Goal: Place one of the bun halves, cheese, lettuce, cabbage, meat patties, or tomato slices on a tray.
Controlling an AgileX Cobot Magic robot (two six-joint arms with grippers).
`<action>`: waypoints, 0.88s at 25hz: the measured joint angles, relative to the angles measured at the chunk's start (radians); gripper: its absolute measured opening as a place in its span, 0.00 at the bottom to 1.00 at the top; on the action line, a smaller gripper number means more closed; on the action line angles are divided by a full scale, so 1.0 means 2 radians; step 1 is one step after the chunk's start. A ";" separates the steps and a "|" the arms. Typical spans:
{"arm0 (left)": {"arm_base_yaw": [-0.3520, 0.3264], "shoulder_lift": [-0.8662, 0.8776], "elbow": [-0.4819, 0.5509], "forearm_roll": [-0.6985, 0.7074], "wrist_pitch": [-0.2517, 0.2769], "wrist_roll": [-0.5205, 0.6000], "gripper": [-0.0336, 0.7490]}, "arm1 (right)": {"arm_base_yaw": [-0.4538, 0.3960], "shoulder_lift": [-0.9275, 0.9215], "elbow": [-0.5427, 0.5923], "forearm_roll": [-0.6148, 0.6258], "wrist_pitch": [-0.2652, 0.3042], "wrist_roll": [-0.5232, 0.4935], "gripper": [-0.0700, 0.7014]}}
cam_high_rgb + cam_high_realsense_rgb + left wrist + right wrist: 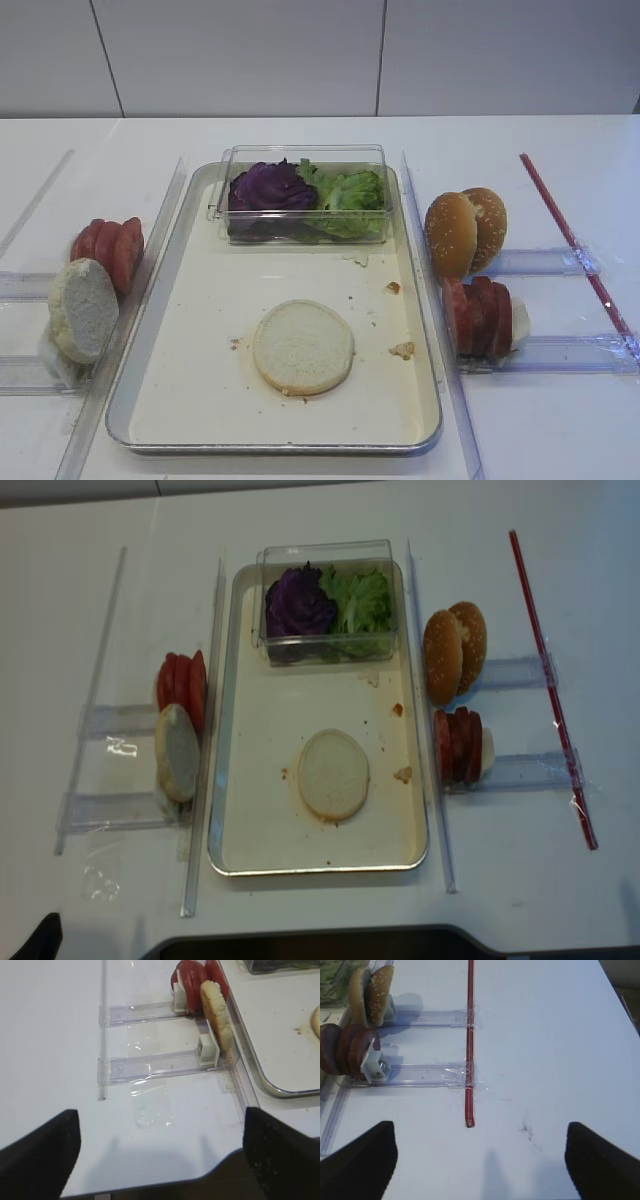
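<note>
Lying flat, cut face up, bun half (303, 346) sits mid-tray (190, 400); both claws spread wide over white table (540, 430).

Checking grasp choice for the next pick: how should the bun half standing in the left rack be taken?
The bun half stands on edge, leaning in its clear rack beside the tray. Come from above with the left gripper, jaws open, and probably pinch its two flat faces near the top rim, most of the bun half standing clear of the rack.

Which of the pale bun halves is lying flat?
The bun half on the tray lies flat; the other bun half stands on edge in the left rack.
</note>
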 joint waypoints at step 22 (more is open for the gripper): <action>0.000 0.000 0.000 0.000 0.000 0.000 0.87 | 0.000 0.000 0.000 0.000 0.000 0.000 1.00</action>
